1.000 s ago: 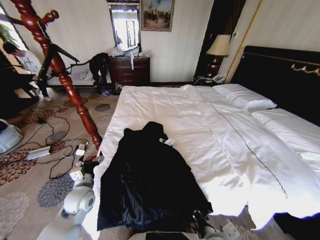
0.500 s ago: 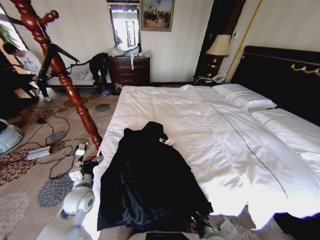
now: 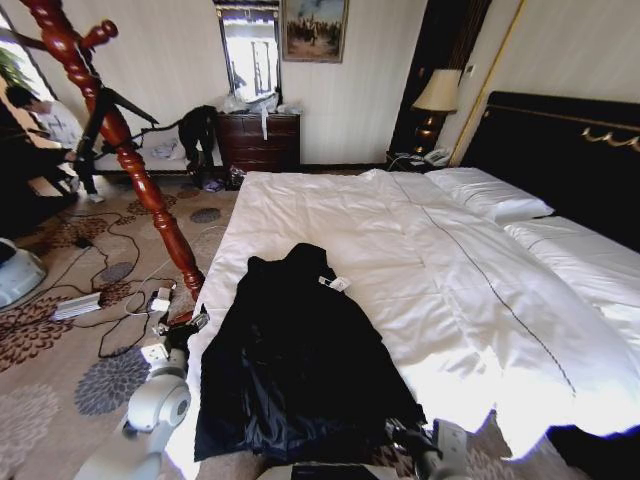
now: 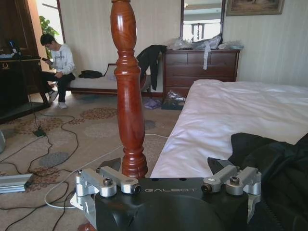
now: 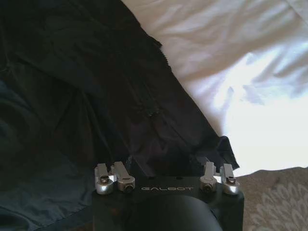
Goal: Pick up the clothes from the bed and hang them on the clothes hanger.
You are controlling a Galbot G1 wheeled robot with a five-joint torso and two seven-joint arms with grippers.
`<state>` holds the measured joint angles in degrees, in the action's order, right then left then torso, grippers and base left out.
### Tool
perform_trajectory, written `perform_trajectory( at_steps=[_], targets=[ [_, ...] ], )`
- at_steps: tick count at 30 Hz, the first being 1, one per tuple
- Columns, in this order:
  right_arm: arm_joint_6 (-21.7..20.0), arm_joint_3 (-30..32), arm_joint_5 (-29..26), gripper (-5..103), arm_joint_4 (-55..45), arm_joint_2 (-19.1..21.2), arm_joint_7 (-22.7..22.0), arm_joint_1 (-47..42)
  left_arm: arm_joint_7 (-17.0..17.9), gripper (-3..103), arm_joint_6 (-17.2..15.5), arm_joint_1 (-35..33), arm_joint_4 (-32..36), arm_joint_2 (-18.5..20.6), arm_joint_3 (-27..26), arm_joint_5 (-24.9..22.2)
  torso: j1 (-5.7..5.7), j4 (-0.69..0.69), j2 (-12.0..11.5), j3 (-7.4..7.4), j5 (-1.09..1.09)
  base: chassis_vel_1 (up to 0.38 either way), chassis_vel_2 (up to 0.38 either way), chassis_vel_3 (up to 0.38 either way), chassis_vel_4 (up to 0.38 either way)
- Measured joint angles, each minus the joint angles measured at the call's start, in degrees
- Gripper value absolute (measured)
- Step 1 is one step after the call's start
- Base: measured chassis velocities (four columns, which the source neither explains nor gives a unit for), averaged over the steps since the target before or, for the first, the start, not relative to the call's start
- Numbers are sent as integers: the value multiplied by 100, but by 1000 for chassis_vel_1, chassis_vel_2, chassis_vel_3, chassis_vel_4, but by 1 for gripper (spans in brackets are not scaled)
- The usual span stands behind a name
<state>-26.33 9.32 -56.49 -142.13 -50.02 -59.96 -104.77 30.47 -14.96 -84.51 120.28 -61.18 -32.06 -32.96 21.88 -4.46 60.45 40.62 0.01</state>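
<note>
My right gripper (image 5: 166,169) hangs wide open over the black coat's (image 3: 295,355) hem on the white bed (image 3: 420,260) — my left gripper (image 4: 168,169), open too, waits by the red-brown coat stand (image 4: 129,91).

Black coat (image 3: 295,350) lies flat on the white bed (image 3: 450,290), collar toward twelve o'clock, the reddish coat stand (image 3: 120,140) rising at ten o'clock.

Bed (image 3: 430,270), white duvet, is carrying black coat (image 3: 295,360) lying flat near foot-end left edge; white pillows (image 3: 490,195) are resting by headboard.
</note>
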Motion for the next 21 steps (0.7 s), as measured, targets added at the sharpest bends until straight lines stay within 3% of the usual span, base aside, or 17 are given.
perform_trajectory(
  at_steps=[2, 5, 8, 10, 14, 16, 17, 19, 21],
  targets=[
    [-178, -82, -184, 79, 36, 119, 1, 190, 8, 100, -4, 6, -23, 9, 1, 0, 0, 0, 0, 0, 0, 0, 0, 0, 0],
    [-257, -124, -247, 84, 65, 196, -2, 299, 11, 100, -8, 9, -38, 10, 1, 0, 0, 0, 0, 0, -1, 0, 0, 0, 0],
    [-352, -179, -393, 98, 174, 313, -26, 564, 15, 100, -10, 28, -79, 5, 19, 0, 0, -1, 0, 0, -1, 0, 0, 0, 0],
    [-361, -181, -420, 98, 190, 321, -27, 619, 16, 100, -12, 34, -86, 2, 26, 0, 0, 0, 0, 0, -1, 0, 0, 0, 0],
    [-507, -179, -1079, 92, 143, 343, -174, 981, 35, 100, -22, 85, -133, -10, 81, 1, 0, 1, 0, 0, -1, 0, 0, 0, 0],
    [-629, -202, -1409, 82, 92, 345, -334, 1026, 43, 100, -25, 101, -157, -9, 94, -5, 0, 1, 0, 0, -1, 0, 0, 0, 0],
    [-663, -229, -1466, 76, 102, 344, -376, 1026, 45, 100, -26, 109, -177, -6, 97, -8, 0, -1, 0, 0, -2, 0, 0, 0, 0],
    [-672, -243, -1469, 76, 129, 340, -390, 1027, 46, 100, -26, 115, -189, -5, 98, -8, -1, 0, 0, 0, -2, 0, 0, 0, 0],
    [-676, -289, -1455, 65, 283, 296, -399, 1063, 51, 100, -26, 126, -212, -5, 110, -10, 0, 0, 0, 0, -1, 0, 0, 0, 0]
  ],
)
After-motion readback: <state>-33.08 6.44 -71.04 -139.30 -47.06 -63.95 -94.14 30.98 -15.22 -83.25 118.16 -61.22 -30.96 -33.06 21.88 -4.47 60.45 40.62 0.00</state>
